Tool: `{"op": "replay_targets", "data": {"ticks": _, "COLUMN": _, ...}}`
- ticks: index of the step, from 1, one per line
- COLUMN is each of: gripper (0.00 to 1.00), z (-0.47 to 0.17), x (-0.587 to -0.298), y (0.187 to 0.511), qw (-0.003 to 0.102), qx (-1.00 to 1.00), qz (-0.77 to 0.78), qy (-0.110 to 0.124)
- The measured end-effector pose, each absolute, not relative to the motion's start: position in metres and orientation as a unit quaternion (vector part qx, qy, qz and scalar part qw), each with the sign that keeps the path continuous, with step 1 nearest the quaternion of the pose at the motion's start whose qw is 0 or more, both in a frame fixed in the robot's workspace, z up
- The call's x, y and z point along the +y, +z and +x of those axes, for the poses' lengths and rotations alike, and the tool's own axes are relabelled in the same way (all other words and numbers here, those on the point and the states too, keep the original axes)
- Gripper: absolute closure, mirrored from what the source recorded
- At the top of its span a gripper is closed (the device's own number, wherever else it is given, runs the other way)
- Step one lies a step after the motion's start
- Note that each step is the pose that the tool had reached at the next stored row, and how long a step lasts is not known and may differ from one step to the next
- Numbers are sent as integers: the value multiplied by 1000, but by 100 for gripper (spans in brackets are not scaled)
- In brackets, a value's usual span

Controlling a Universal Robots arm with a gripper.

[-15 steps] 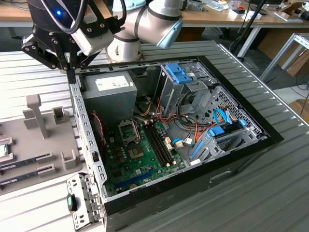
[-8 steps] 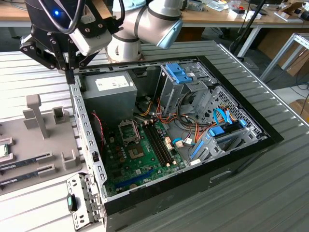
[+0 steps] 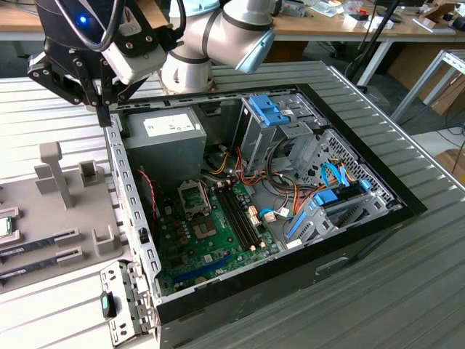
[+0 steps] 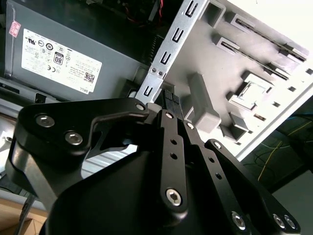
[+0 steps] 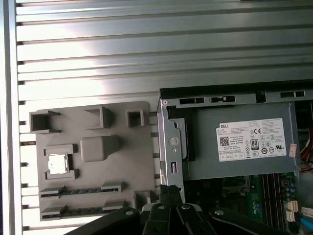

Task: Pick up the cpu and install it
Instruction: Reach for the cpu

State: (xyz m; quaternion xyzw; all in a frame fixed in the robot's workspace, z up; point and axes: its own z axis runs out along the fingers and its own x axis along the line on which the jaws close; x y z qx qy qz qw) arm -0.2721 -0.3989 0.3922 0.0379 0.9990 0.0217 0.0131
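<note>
Your hand (image 5: 169,187) is hovering pinched narrow, apparently empty, above the case rim (image 5: 171,147), while the holder (image 5: 132,159) is cradling the cpu (image 5: 57,164) flat for easy grasping.

The grey power supply box (image 5: 205,166) has a big white label (image 5: 250,139) on its side. In both wrist views it is full of tiny black words, a square code and little round signs. A small pink sticker (image 5: 292,150) sits at the label's end.
</note>
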Motion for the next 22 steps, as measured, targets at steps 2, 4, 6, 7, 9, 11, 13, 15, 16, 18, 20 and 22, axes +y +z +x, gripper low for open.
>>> {"op": "replay_targets", "data": {"ticks": 2, "gripper": 89, "z": -273, "x": -399, "y": 392, "qw": 13, "qx": 999, "qz": 38, "qy": 22}}
{"op": "replay_targets", "data": {"ticks": 4, "gripper": 89, "z": -273, "x": -399, "y": 392, "qw": 13, "qx": 999, "qz": 38, "qy": 22}}
{"op": "replay_targets", "data": {"ticks": 6, "gripper": 89, "z": -273, "x": -399, "y": 392, "qw": 13, "qx": 999, "qz": 38, "qy": 22}}
{"op": "replay_targets", "data": {"ticks": 7, "gripper": 89, "z": -274, "x": -399, "y": 392, "qw": 13, "qx": 999, "qz": 38, "qy": 22}}
{"op": "replay_targets", "data": {"ticks": 9, "gripper": 89, "z": -274, "x": -399, "y": 392, "qw": 13, "qx": 999, "qz": 38, "qy": 22}}
{"op": "replay_targets", "data": {"ticks": 11, "gripper": 89, "z": -274, "x": -399, "y": 392, "qw": 13, "qx": 999, "qz": 38, "qy": 22}}
{"op": "replay_targets", "data": {"ticks": 13, "gripper": 89, "z": -275, "x": -399, "y": 392, "qw": 13, "qx": 999, "qz": 38, "qy": 22}}
{"op": "replay_targets", "data": {"ticks": 15, "gripper": 89, "z": -275, "x": -399, "y": 392, "qw": 13, "qx": 999, "qz": 38, "qy": 22}}
{"op": "replay_targets", "data": {"ticks": 16, "gripper": 89, "z": -275, "x": -399, "y": 392, "qw": 13, "qx": 999, "qz": 38, "qy": 22}}
{"op": "replay_targets", "data": {"ticks": 18, "gripper": 89, "z": -276, "x": -399, "y": 392, "qw": 13, "qx": 999, "qz": 38, "qy": 22}}
{"op": "replay_targets", "data": {"ticks": 20, "gripper": 89, "z": -277, "x": -399, "y": 392, "qw": 13, "qx": 999, "qz": 38, "qy": 22}}
{"op": "replay_targets", "data": {"ticks": 22, "gripper": 89, "z": -277, "x": -399, "y": 392, "qw": 13, "qx": 999, "qz": 38, "qy": 22}}
